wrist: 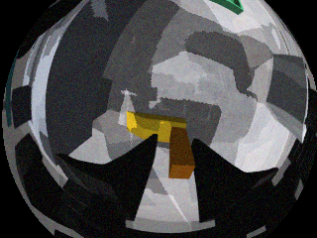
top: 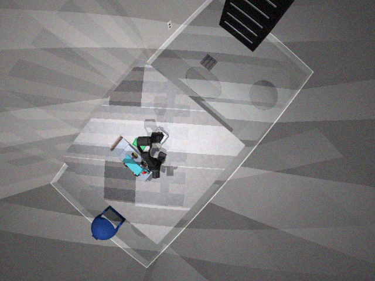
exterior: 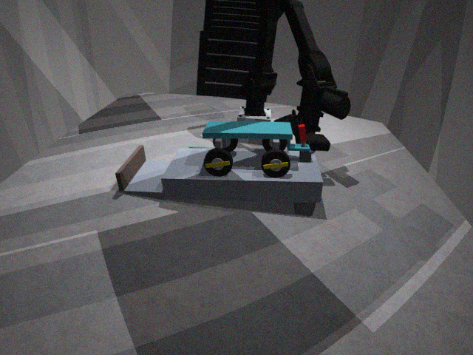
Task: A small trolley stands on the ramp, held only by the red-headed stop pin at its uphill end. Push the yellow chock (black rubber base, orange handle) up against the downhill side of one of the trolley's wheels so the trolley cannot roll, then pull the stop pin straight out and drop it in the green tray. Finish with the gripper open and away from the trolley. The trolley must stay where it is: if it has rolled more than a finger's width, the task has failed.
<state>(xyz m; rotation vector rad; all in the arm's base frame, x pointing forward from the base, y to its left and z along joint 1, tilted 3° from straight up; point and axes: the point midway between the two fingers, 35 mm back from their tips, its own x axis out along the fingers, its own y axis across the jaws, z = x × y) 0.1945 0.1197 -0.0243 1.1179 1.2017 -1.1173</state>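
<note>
The teal trolley (top: 132, 164) (exterior: 248, 129) stands on the pale blue ramp (top: 121, 146) (exterior: 240, 189). The red-headed stop pin (top: 144, 172) (exterior: 301, 133) is upright at the trolley's uphill end. In the wrist view, the yellow chock (wrist: 144, 128) lies off the ramp, beside its side wall. Its orange handle (wrist: 181, 153) points back between my fingers. My gripper (wrist: 174, 141) is partly open around the handle, close to it on the right, with a gap on the left. The fingertips are hidden in the top and exterior views. The chock's black base cannot be made out.
The green tray (top: 135, 141) (wrist: 231, 5) lies beside the ramp, partly under my arm. A brown end board (top: 116, 143) (exterior: 131, 168) stands at the ramp's low end. My arm's white base plate (top: 164, 136) (exterior: 253, 119) is behind the trolley in the exterior view.
</note>
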